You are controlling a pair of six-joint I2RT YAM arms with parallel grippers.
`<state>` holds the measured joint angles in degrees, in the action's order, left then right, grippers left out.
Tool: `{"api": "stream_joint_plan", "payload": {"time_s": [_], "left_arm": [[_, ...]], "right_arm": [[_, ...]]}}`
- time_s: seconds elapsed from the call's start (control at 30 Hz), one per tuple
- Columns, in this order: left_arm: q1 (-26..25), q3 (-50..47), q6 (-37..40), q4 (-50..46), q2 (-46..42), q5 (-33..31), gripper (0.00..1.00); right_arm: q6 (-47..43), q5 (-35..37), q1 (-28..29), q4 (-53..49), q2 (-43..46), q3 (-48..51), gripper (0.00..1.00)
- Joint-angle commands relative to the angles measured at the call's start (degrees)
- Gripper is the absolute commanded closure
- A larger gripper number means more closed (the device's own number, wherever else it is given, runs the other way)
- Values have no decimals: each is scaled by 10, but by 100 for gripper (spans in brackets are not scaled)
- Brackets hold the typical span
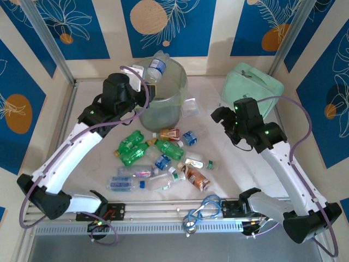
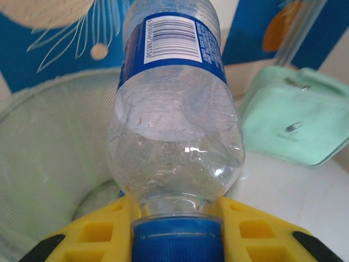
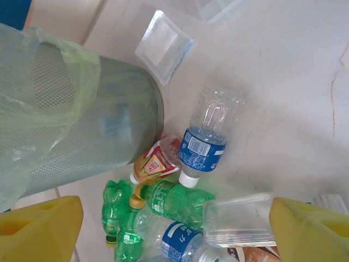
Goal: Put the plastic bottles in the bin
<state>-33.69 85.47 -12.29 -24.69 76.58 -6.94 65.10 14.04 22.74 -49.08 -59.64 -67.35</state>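
Bottle (image 2: 174,109) clamped at its neck in your left gripper (image 2: 177,232), over the bin (image 2: 38,153) — ready to drop; right gripper (image 3: 174,229) apart.

A mint-green zippered soft case (image 1: 253,87) (image 2: 294,123) lies at the far right of the pale marbled table (image 1: 218,143) (image 3: 289,82). A small flat clear plastic packet (image 1: 190,108) (image 3: 163,46) rests to its left. Blue wall panels with orange discs and white leaves (image 1: 180,22) stand behind. A looped blue cord (image 1: 202,210) hangs at the near metal rail (image 1: 158,210).
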Motion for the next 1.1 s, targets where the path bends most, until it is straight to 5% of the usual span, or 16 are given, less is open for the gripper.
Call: {"api": "stream_joint_plan", "payload": {"time_s": [0.0,0.3,0.47,0.7,1.07], "left_arm": [[18,34,-6,-31,24,-22,73],[48,67,-22,-51,77,-18,71],[51,70,-20,-62,85,-27,60],[51,66,-23,-59,74,-21,21],[51,-8,-47,3,-40,102,6]], "right_arm": [[12,-13,12,0,-9,10,11],[13,-22,26,8,-36,29,11],[12,-22,27,7,-64,29,11],[27,-10,31,0,-122,16,9],[73,-41,13,41,-290,-20,6]]}}
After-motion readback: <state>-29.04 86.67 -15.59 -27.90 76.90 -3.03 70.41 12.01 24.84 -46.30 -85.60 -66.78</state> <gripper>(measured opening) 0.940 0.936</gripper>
